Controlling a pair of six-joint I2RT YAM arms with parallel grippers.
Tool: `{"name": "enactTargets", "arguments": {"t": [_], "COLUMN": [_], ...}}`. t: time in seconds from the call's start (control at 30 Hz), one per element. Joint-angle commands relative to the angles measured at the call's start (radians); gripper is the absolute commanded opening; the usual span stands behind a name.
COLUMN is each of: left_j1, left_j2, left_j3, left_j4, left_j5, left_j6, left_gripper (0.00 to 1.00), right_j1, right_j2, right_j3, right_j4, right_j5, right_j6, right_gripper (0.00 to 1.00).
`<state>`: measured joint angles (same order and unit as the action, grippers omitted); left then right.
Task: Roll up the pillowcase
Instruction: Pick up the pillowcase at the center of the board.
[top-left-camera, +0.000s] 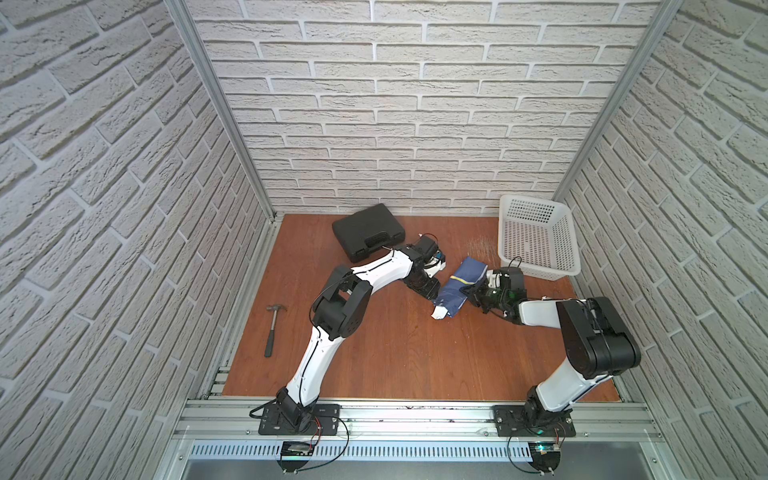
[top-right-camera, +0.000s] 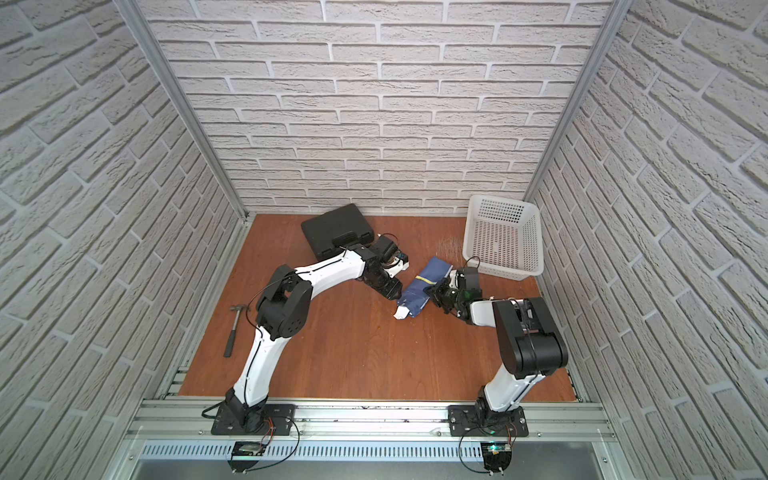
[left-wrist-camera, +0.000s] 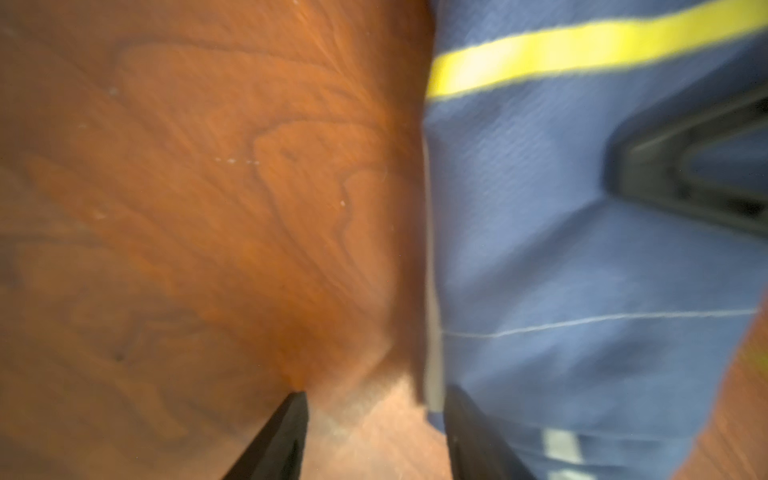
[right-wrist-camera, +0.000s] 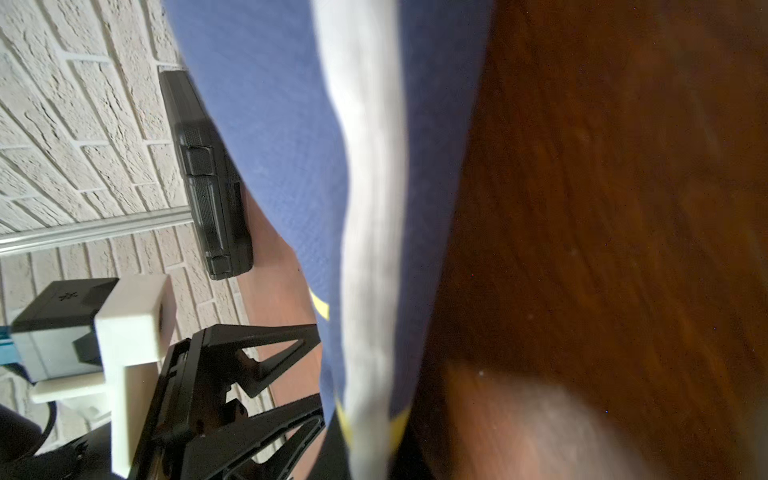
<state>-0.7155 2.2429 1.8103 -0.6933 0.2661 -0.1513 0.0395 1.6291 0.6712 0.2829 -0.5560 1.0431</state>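
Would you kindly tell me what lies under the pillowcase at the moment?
Only the wooden table shows around the bunched pillowcase. Whatever lies beneath its folds is covered, so I cannot tell.

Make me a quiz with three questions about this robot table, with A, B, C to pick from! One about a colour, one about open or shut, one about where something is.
1. The stripe on the pillowcase is: A red, B yellow, C green.
2. The black case is: A shut, B wide open, C in pieces.
3. The hammer lies: A on the black case, B under the pillowcase, C on the wooden table.

Answers:
1 B: the left wrist view shows a yellow band across the blue cloth.
2 A: its lid is down in both top views.
3 C: it lies by itself on the wood.
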Motion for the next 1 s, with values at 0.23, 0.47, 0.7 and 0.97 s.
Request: {"name": "enactTargets", "arguments": {"t": [0.23,0.47,0.7,0.97], "left_j1": [0.072,0.087,0.089,0.096], "left_j2": [-0.278,-0.274,-0.267,-0.256], "left_j3": [-0.082,-0.074,-0.088,-0.104], "left_j4": [0.066,0.116,0.138,0.124], "left_j5": [-0.048,-0.042,-0.04,-0.029], "left_j6": [-0.076,-0.083,-0.096,-0.102], "left_gripper": [0.76,0.83,0.9,0.92], "right_j1": [-0.09,-0.257,-0.397,-0.455], "right_j2": [-0.108,0.025,0.26,0.491], "right_j3": [0.466,0.854,1.162,1.412], "right_j4": [-0.847,-1.102,-1.27,-1.222], "right_j5": [-0.032,-0.049,-0.043,-0.089], "right_j6": [-0.62,-0.9,-1.06,-1.051], "right_gripper": [0.02,0.02,0.02,0.02]}}
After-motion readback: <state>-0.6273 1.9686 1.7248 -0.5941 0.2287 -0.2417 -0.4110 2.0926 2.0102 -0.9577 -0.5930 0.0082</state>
